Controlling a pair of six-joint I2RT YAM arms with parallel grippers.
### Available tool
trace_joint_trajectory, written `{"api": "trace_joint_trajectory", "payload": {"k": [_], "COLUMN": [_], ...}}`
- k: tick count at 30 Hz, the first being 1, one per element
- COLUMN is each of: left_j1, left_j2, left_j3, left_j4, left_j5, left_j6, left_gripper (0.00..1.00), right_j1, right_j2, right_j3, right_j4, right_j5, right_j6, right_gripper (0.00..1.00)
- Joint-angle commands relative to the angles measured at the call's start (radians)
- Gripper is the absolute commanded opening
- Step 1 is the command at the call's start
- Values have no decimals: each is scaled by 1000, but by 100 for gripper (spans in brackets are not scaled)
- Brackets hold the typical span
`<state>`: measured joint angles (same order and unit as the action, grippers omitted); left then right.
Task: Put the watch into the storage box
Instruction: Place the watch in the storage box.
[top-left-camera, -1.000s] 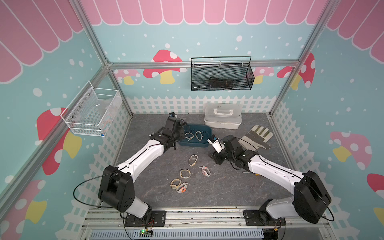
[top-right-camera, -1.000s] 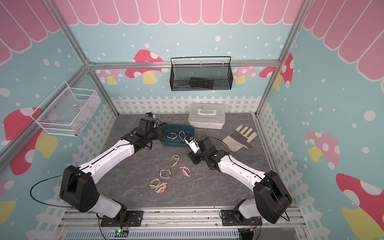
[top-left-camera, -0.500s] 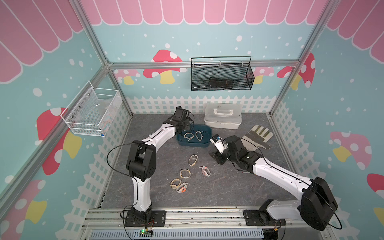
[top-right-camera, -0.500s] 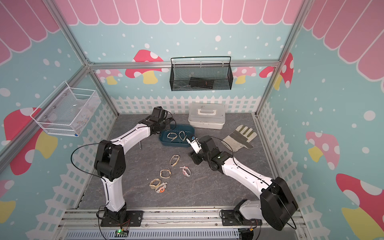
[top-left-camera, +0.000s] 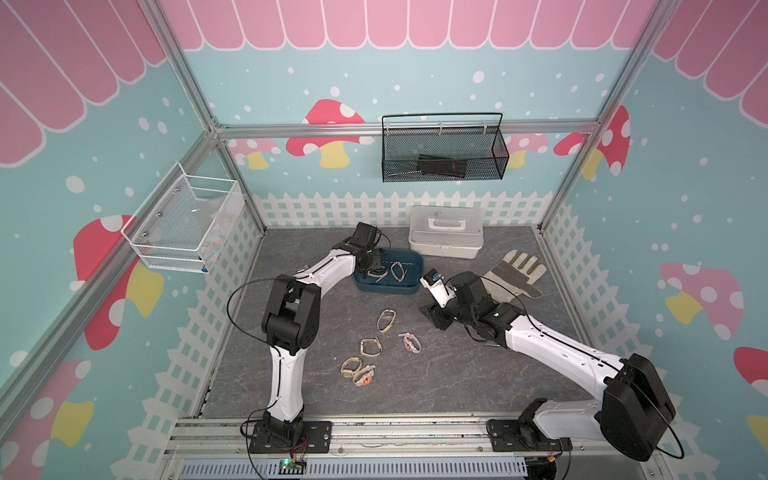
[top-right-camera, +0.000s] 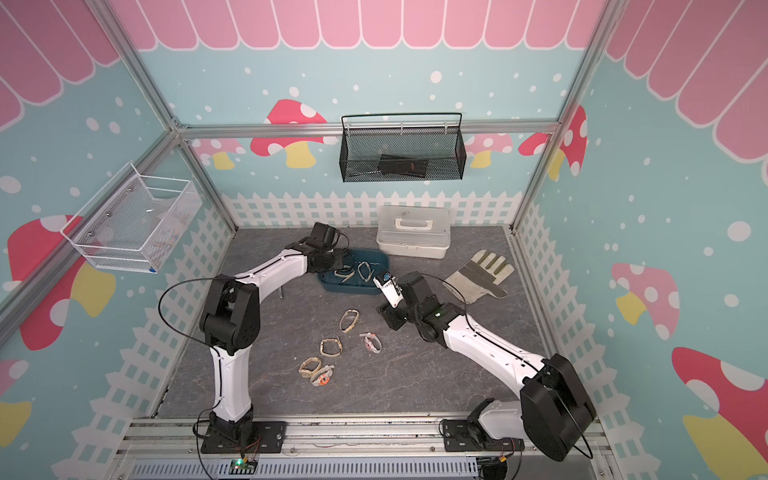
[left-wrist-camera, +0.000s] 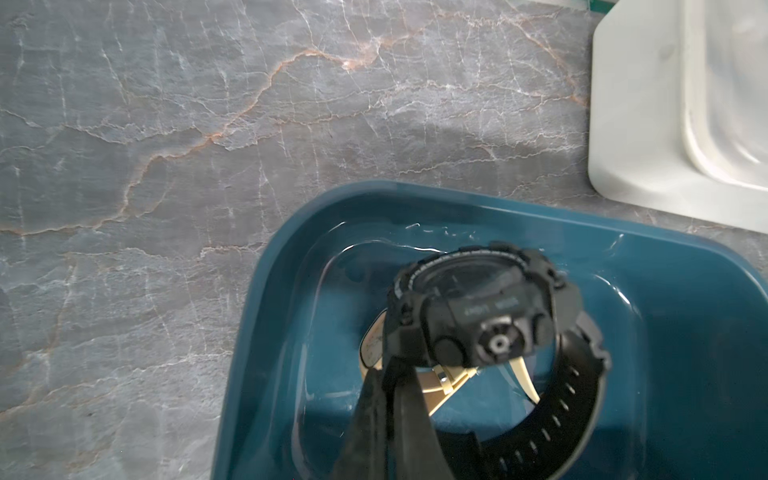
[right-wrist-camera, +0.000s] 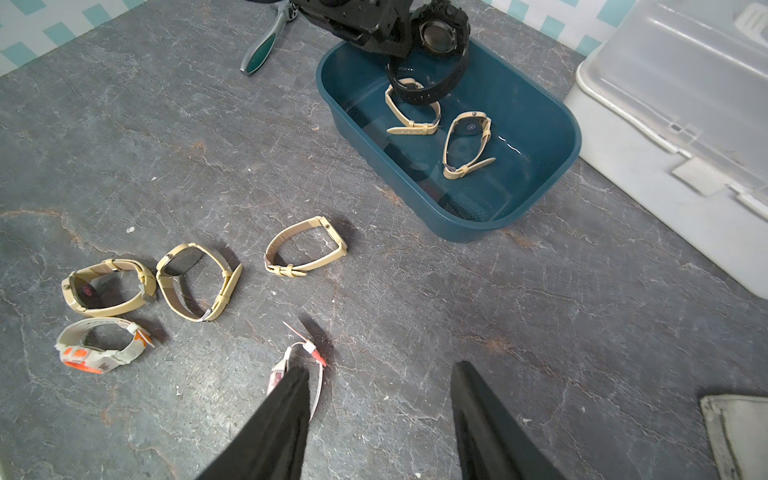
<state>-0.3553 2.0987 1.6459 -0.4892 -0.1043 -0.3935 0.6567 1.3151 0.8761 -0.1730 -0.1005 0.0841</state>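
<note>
Grey marbled tabletop (top-left-camera: 457, 374) inside a pastel mushroom-papered booth, and the action is at the back. The left gripper (left-wrist-camera: 390, 374) is clamped tight on the strap of the black watch (left-wrist-camera: 478, 307), so that's a firm pinch. It holds the watch over one end of the storage box (right-wrist-camera: 457, 224), the dark teal tub. From the right wrist view the black strap loops down inside the walls, right above a beige watch (right-wrist-camera: 411, 112) lying on the bottom. Whether the two touch, I can't tell. A second beige watch (right-wrist-camera: 467, 145) lies beside it in the tub.

Over to the right gripper (right-wrist-camera: 379, 368): jaws parted about halfway, nothing between them, hanging well above bare table. A small pink-and-white watch (right-wrist-camera: 320, 361) sits just beside one finger and is partly hidden by it.

Four more watches wait on the table: a slim beige one (right-wrist-camera: 305, 247) nearest the tub, two chunkier beige ones (right-wrist-camera: 197, 282) (right-wrist-camera: 106, 286) side by side and touching, and a white-and-orange one (right-wrist-camera: 99, 345) just beside them.

Behind the tub sits a white lidded case (top-left-camera: 444, 230), with a work glove (top-left-camera: 513, 274) flat on the table near it. A green-handled tool (right-wrist-camera: 262, 50) lies near the tub, under the left arm.
</note>
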Motion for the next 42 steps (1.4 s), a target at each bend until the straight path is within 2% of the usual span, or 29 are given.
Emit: {"api": "trace_joint_trajectory", "payload": {"k": [1, 8, 15, 19, 28, 38, 42], "left_j1": [4, 4, 6, 6, 6, 5, 4], "left_j2": [25, 45, 63, 66, 34, -83, -168], "left_j3": [6, 14, 24, 26, 23, 36, 18], "left_j4": [-4, -7, -15, -17, -15, -12, -11], "left_j5": [2, -9, -12, -5, -5, 42, 41], "left_j6": [-11, -8, -1, 6, 15, 43, 50], "left_gripper": [0, 1, 9, 19, 24, 41, 43], "right_j1": [10, 13, 16, 17, 22, 31, 34], "right_j2": [8, 16, 22, 24, 25, 24, 23], "right_j3": [-8, -6, -3, 0, 1, 9, 14], "right_j4": [-15, -17, -19, -25, -29, -44, -59], "right_j5": [8, 9, 10, 14, 22, 35, 41], "right_j6": [13, 11, 11, 11, 9, -2, -19], "right_gripper": [57, 57, 57, 57, 57, 57, 59]}}
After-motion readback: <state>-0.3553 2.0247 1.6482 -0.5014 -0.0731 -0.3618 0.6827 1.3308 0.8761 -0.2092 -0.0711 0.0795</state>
